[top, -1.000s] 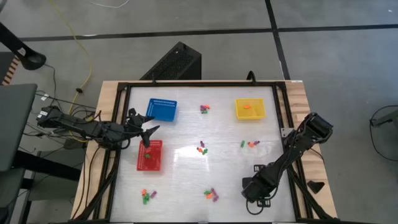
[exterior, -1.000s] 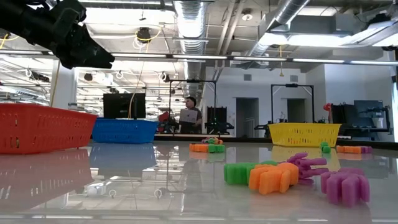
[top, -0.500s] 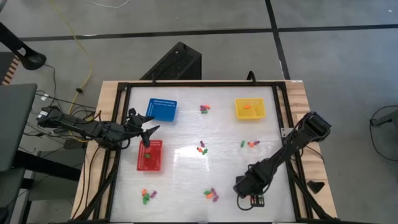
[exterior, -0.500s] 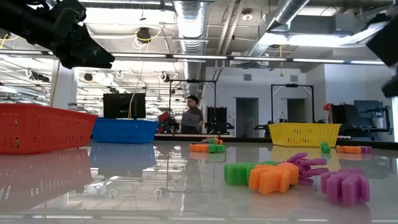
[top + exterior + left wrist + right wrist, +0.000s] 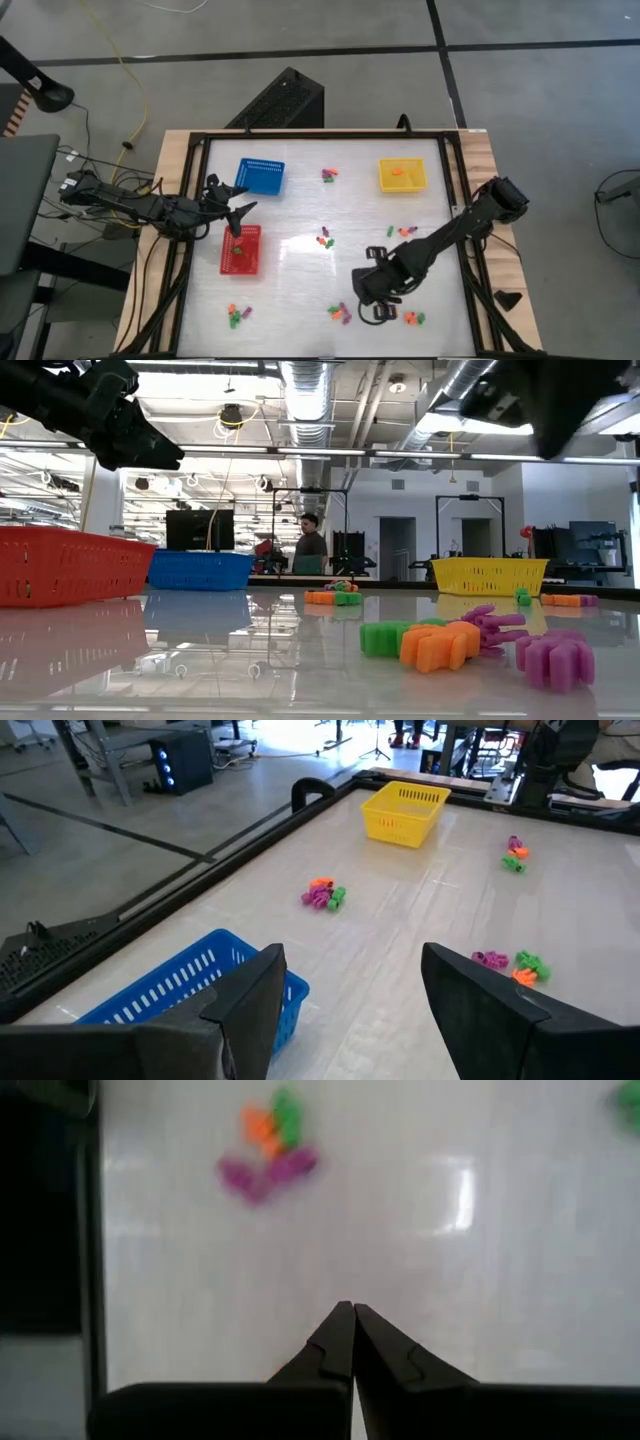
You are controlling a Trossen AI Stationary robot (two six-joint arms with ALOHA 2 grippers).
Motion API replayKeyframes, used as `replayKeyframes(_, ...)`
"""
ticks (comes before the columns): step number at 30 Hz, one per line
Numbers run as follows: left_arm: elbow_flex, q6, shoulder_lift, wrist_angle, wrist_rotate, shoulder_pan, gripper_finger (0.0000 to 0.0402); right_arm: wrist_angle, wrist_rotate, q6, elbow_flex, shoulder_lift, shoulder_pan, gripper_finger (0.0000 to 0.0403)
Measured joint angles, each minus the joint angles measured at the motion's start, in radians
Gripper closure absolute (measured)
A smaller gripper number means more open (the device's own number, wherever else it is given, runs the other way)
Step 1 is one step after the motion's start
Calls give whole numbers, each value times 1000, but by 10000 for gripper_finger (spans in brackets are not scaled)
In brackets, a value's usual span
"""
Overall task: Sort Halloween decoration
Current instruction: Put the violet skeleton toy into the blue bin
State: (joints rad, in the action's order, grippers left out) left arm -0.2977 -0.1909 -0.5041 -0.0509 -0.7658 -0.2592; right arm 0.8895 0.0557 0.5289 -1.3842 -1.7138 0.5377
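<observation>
The Halloween decoration lies in small orange, green and purple clusters on the white table: at the back (image 5: 328,175), in the middle (image 5: 324,240), right of middle (image 5: 400,231), and along the front (image 5: 238,315), (image 5: 341,313), (image 5: 412,319). My right gripper (image 5: 368,292) hangs shut above the front part of the table, pointing steeply down, with nothing between its fingers (image 5: 350,1330). One cluster (image 5: 268,1150) lies ahead of it. My left gripper (image 5: 235,212) waits open at the left, between the blue and red baskets.
A blue mesh basket (image 5: 261,176) stands at the back left, a yellow one (image 5: 402,174) with an orange piece in it at the back right, and a red one (image 5: 241,250) with a green piece at the left. A black frame (image 5: 455,200) rims the table.
My right gripper has risen and swung from the table's front right corner toward the left, now tipped more steeply down. A small cluster shows on the table where it stood before. The trinkets and baskets have stayed put.
</observation>
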Motion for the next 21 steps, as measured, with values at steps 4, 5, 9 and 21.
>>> replayKeyframes(4,0,0,0,0,0,0,175,-4,1,159,13,0,-6,369)
replayKeyframes(5,0,2,0,0,0,0,175,-2,0,235,24,0,-4,367)
replayKeyframes(9,0,6,0,0,0,0,175,9,-6,590,72,0,0,349)
replayKeyframes(21,0,0,0,0,2,0,175,-33,-180,849,189,0,24,248)
